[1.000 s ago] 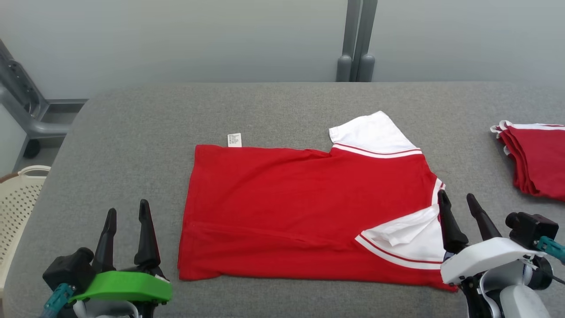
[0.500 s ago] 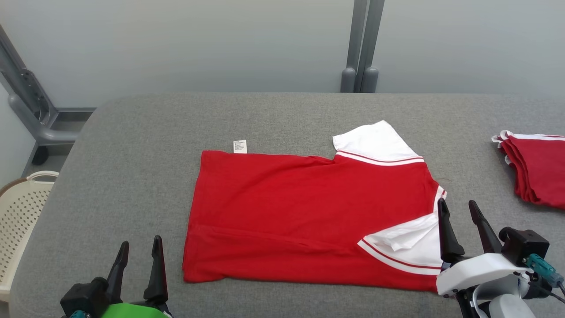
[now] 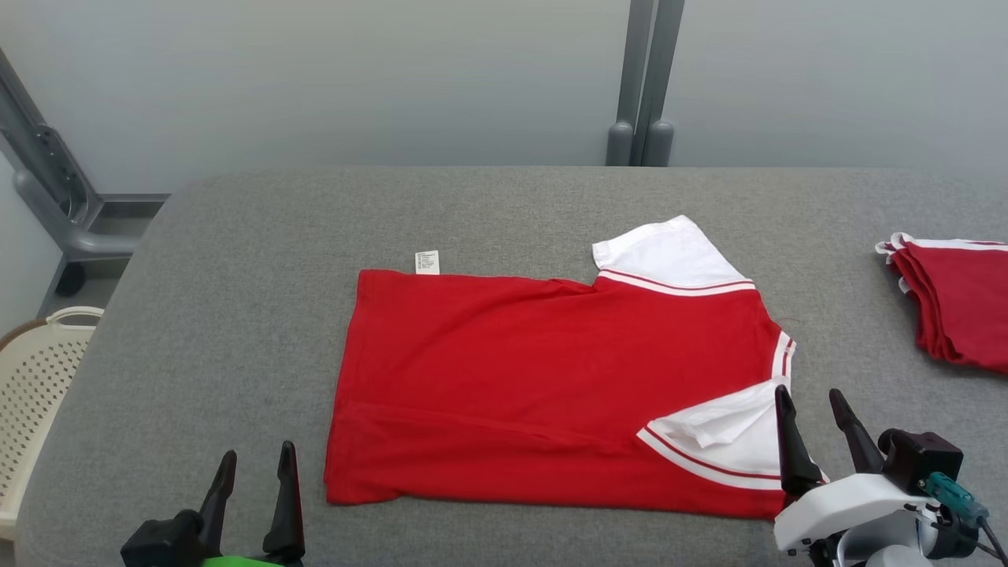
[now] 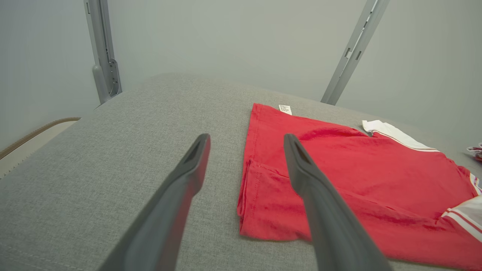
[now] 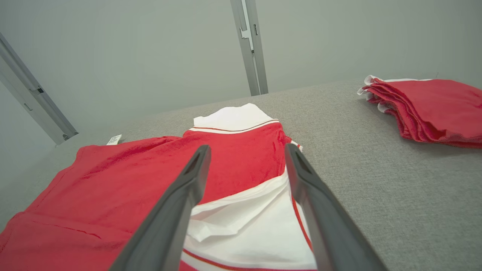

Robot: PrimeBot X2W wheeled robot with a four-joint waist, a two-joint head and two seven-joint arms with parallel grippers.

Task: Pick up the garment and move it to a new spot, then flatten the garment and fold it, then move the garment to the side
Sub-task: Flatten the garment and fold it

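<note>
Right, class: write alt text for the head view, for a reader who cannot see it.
A red T-shirt with white sleeves lies spread on a grey fabric-covered table. The left gripper and right gripper sit at the bottom corners, jaws open. A stack of folded red garments lies at the right edge.

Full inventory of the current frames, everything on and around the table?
shirt: 1, red with white sleeves, flat at the table's middle
care label: 1, white, shirt's far left edge
folded stack: 1, red with white trim, table's right edge
table: 1, grey fabric top
basket: 1, cream, perforated, left of the table
upright posts: 2, grey, behind the table
slanted strut: 1, grey, back left
left gripper: 1, dark, open, near left
right gripper: 1, dark, open, by the near sleeve
</note>
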